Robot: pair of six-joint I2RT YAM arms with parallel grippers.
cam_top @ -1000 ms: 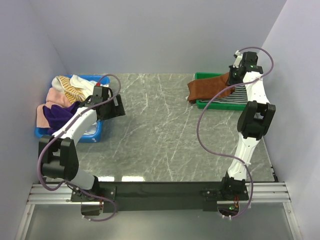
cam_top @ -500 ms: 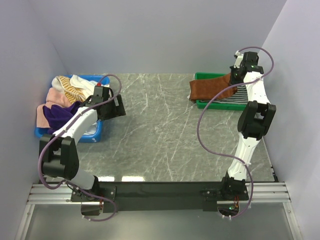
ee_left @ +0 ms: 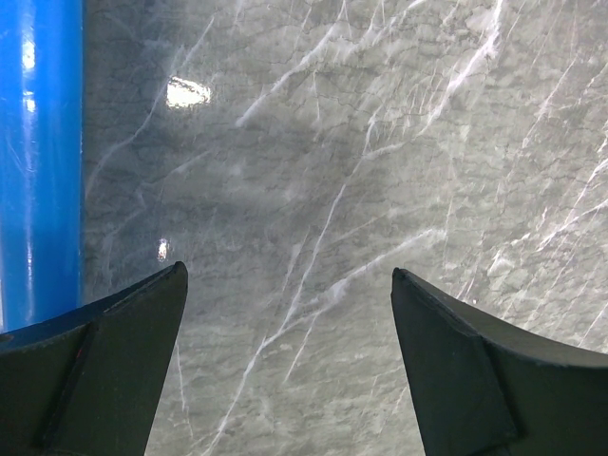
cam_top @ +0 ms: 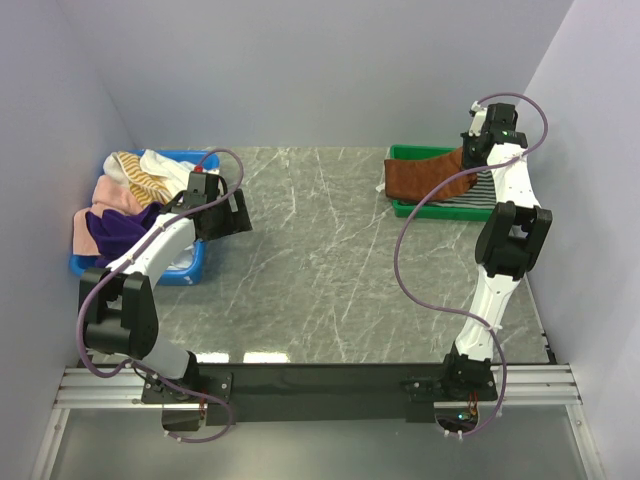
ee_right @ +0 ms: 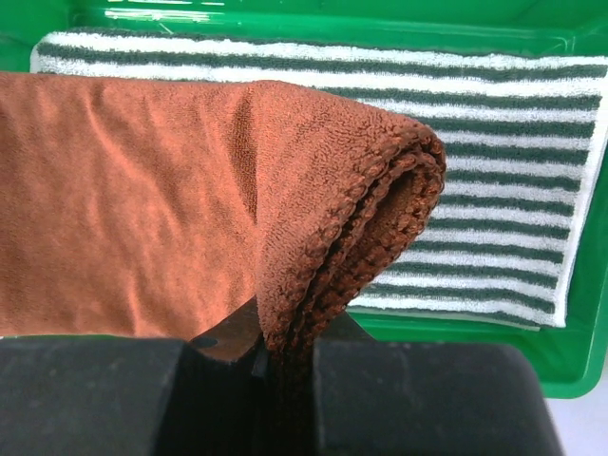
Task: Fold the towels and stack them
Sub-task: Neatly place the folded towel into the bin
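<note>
My right gripper [cam_top: 468, 152] is shut on the folded brown towel [cam_top: 420, 173] and holds it over the green tray [cam_top: 402, 209] at the back right. In the right wrist view the brown towel [ee_right: 190, 190] hangs from my shut fingers above the folded grey-white striped towel [ee_right: 494, 161] that lies in the tray [ee_right: 456, 328]. My left gripper [cam_top: 240, 215] is open and empty over the marble table, next to the blue bin [cam_top: 185, 270]. Unfolded towels [cam_top: 125, 200], yellow-white striped, white, pink and purple, are heaped in the bin.
The blue bin's rim [ee_left: 38, 161] runs along the left of the left wrist view, close to my left finger [ee_left: 104, 370]. Grey walls stand at the left, back and right of the table. A purple cable loops off each arm.
My right gripper has drawn the brown towel a little to the right, further over the green tray. The left arm has hardly moved.
</note>
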